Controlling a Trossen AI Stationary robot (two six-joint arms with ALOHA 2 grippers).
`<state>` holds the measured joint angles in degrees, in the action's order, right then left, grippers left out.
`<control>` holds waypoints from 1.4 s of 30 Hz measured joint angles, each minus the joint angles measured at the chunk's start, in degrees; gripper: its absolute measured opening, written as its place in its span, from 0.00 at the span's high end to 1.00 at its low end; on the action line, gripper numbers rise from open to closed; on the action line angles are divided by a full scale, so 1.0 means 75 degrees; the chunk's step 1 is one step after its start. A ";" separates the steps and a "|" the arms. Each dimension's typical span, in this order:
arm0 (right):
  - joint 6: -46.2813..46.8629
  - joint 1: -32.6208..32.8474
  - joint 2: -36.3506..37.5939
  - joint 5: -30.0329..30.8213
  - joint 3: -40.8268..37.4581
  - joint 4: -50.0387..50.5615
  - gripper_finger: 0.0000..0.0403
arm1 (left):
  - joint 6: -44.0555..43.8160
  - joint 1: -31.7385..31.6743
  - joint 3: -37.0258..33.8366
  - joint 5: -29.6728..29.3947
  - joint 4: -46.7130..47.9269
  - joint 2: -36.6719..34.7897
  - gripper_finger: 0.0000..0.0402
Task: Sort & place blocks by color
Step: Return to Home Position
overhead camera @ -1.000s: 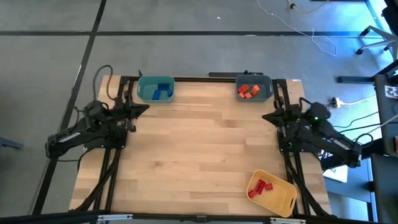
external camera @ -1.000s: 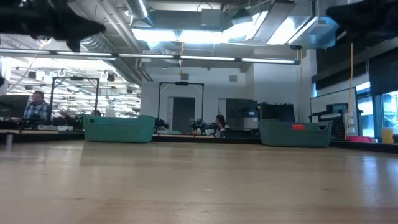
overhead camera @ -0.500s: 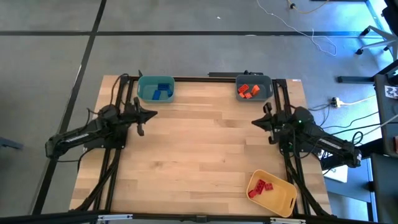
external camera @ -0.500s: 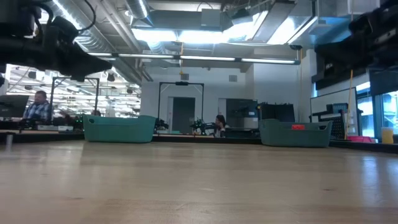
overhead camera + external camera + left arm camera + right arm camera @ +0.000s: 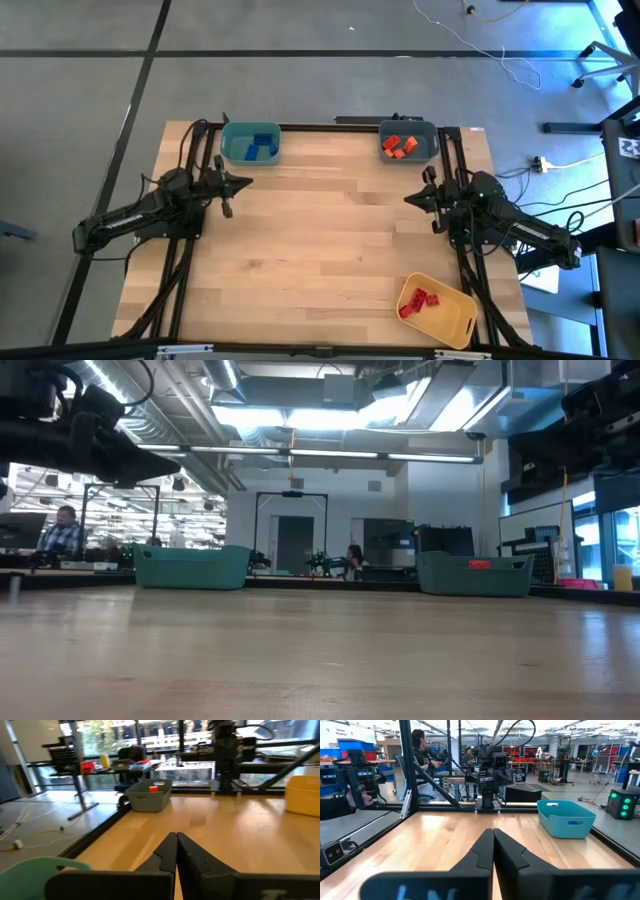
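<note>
While both arms sit folded low over the side edges of the table [image 5: 330, 240], each reaches inward at a slight angle, elbow drawn back toward the near corner and wrist pointing at the middle of the board. The left gripper [image 5: 238, 183] hangs above the wood near the far left, just in front of the teal bin [image 5: 226, 145]; its wrist view shows the two dark fingers [image 5: 167, 851] pressed together into one narrow wedge, with nothing between them. The right gripper [image 5: 410, 198] mirrors it on the far right, a little nearer than the grey-blue bin [image 5: 432, 150], and its own fingers [image 5: 485, 847] likewise meet tip to tip, empty. The tabletop is pale butcher-block, made of long glued strips with a smooth, faintly glossy face, framed by black metal rails. The bins are smooth moulded plastic with rounded corners and rolled rims. The blue blocks [image 5: 260, 145] lie inside the teal bin, the orange blocks [image 5: 400, 146] are heaped in the grey-blue bin, and the red blocks [image 5: 418, 301] cluster in one end of the yellow bin [image 5: 455, 315], which sits skewed at the near right corner. All are small, hard-edged bricks.
</note>
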<state>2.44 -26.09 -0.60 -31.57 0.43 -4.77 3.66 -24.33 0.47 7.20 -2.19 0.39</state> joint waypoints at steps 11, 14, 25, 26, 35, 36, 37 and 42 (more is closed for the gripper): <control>0.0427 0.0000 0.0000 0.0000 0.0003 -0.0003 0.96 | 0.0417 -0.0001 -0.0006 -0.1453 0.0091 0.0002 1.00; 0.0424 0.0000 0.0000 0.0000 0.0006 -0.0003 0.96 | 0.0409 -0.0001 -0.0006 -0.1471 0.0086 0.0002 1.00; 0.0418 0.0000 0.0000 0.0002 0.0006 -0.0006 0.96 | 0.0401 -0.0001 -0.0006 -0.1468 0.0076 0.0002 1.00; 0.0416 0.0000 0.0000 0.0003 0.0006 -0.0006 0.96 | 0.0400 -0.0001 -0.0006 -0.1471 0.0076 0.0002 1.00; 0.0416 0.0000 0.0000 0.0003 0.0009 -0.0006 0.96 | 0.0397 -0.0003 -0.0006 -0.1468 0.0054 0.0002 1.00; 0.0416 0.0000 0.0000 0.0003 0.0009 -0.0006 0.96 | 0.0397 -0.0001 -0.0006 -0.1466 0.0054 0.0002 1.00; 0.0416 0.0000 0.0000 0.0002 0.0009 -0.0006 0.96 | 0.0397 -0.0001 -0.0006 -0.1466 0.0054 0.0002 1.00; 0.0416 0.0000 0.0000 0.0003 0.0009 -0.0009 0.96 | 0.0397 -0.0001 -0.0006 -0.1465 0.0054 0.0002 1.00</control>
<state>5.56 -26.09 -0.60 -31.55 0.49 -4.84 6.63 -24.34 0.43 -3.79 -1.78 0.40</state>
